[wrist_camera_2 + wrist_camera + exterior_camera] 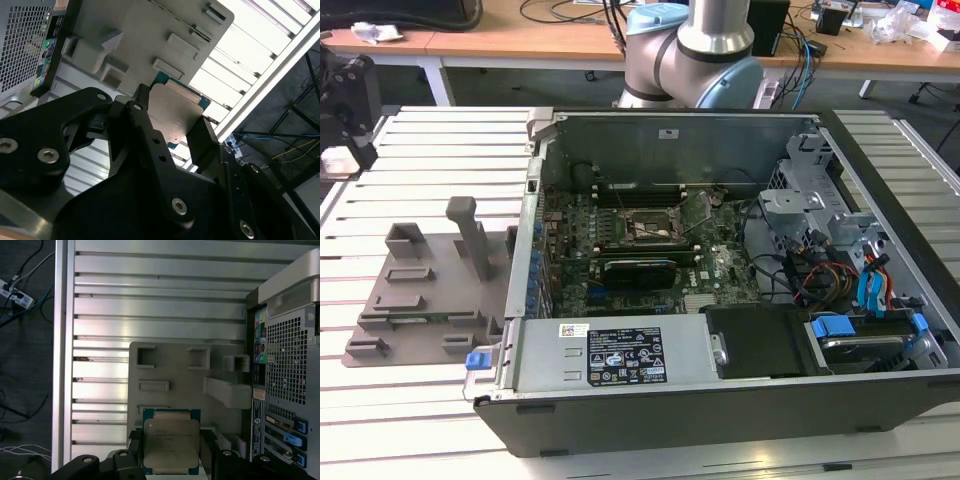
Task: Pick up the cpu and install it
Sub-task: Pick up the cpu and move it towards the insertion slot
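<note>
- Hand (171,439) clamped on the cpu (171,445) by two opposite edges, at the grey tray (170,367).
- Risk: the thin-edge grip may slip; a tilted chip could drop or hit the socket (655,228) crooked.

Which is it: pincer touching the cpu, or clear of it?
Touching. The second wrist view shows both fingers of the pincer pressed against opposite edges of the cpu, no gap.

My exterior view looks down on the grey tray (430,300) from afar; both wrist views face it closely, sharing it.
</note>
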Controlling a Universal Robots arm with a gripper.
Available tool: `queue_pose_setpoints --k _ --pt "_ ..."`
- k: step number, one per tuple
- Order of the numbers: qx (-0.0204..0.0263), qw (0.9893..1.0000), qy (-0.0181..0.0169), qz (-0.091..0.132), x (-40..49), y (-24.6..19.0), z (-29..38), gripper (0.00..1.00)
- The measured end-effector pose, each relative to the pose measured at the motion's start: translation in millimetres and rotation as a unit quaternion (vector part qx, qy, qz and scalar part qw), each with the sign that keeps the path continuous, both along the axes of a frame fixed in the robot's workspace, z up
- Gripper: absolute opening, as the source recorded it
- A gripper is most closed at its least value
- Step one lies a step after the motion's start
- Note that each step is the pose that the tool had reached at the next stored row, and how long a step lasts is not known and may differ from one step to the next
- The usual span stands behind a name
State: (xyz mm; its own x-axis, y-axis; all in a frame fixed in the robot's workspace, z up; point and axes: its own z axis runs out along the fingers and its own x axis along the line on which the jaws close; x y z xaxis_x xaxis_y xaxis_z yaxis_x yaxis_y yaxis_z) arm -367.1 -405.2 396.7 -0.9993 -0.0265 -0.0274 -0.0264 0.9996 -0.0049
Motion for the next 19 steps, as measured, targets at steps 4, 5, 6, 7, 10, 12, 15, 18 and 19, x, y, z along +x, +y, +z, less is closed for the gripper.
queue_pose_setpoints --k 4,5,6,7,10,12,15,18,19 --pt "-0.0005 1.0000 0.0000 0.000 17.6 0.0 0.0 0.55" --pt "-0.0005 1.0000 -0.0001 0.000 21.4 0.1 -0.1 0.55" --pt "-0.0006 1.0000 0.0000 0.000 22.9 0.0 0.0 0.55" --pt "-0.0006 1.0000 0.0000 0.000 24.6 0.0 0.0 0.55" --pt "-0.0006 1.0000 0.0000 0.000 35.0 0.1 0.0 0.55" --pt "-0.0006 1.0000 0.0000 0.000 43.5 0.1 0.0 0.55" --pt "-0.0007 1.0000 0.0000 0.000 53.0 0.1 0.0 0.55" --pt "-0.0010 1.0000 0.0000 0.000 60.7 0.1 0.0 0.55" --pt "-0.0010 1.0000 0.0000 0.000 64.6 0.1 0.0 0.55"
